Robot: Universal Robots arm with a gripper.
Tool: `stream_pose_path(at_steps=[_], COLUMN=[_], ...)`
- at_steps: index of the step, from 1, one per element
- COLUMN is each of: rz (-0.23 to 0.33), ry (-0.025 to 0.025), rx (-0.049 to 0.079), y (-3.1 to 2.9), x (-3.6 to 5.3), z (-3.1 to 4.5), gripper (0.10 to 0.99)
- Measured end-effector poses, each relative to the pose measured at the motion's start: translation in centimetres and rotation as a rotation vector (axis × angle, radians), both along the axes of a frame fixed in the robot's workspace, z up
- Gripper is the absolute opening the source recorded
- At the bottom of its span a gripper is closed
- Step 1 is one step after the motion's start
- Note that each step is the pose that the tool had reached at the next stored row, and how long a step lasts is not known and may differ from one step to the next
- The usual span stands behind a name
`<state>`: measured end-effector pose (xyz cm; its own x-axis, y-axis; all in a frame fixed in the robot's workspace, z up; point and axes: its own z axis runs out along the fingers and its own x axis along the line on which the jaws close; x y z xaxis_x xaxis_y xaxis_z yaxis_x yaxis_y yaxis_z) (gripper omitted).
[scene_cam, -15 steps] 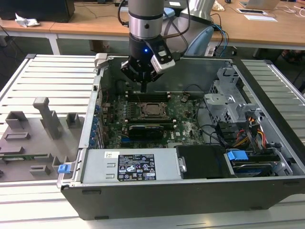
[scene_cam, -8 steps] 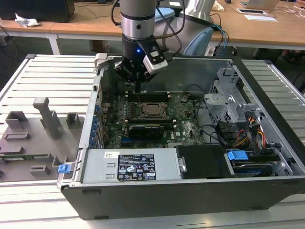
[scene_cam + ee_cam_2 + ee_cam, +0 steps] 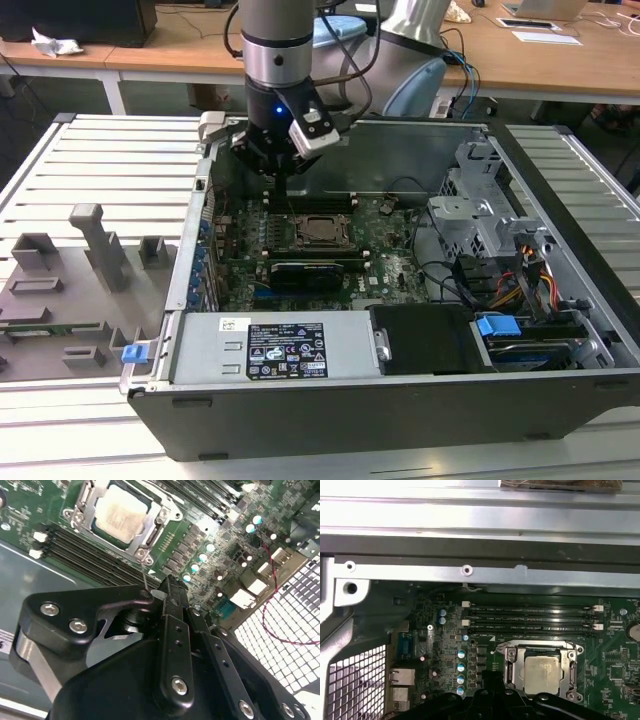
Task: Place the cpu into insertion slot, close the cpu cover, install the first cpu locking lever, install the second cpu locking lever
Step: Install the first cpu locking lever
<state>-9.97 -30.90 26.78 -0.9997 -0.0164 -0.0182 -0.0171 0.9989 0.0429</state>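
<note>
Green board below our end effector [image 3: 167, 587], seemingly closed, empty: chip [image 3: 121, 514] seated under cover [image 3: 150, 535]; a misjudged descent risks scraping both.

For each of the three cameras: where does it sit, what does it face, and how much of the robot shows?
Exterior view: off the arm, in front of the open computer case, looking down into it; the arm and tool hang over the motherboard.
Second wrist view: on the arm, looking past the black tool at the cpu.
First wrist view: on the arm, facing the cpu and case wall.
All three show the cpu under the cpu cover.
</note>
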Motion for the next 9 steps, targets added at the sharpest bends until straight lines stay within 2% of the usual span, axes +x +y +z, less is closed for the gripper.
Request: stream_pose_path(at_steps=[4, 9], rz=[0.0, 0.004], ry=[0.0, 0.0001], rx=[0.0, 0.0], y=[0.4, 1.59], x=[-0.53, -0.81], z=[-0.21, -0.69], gripper=[0.106, 0.106])
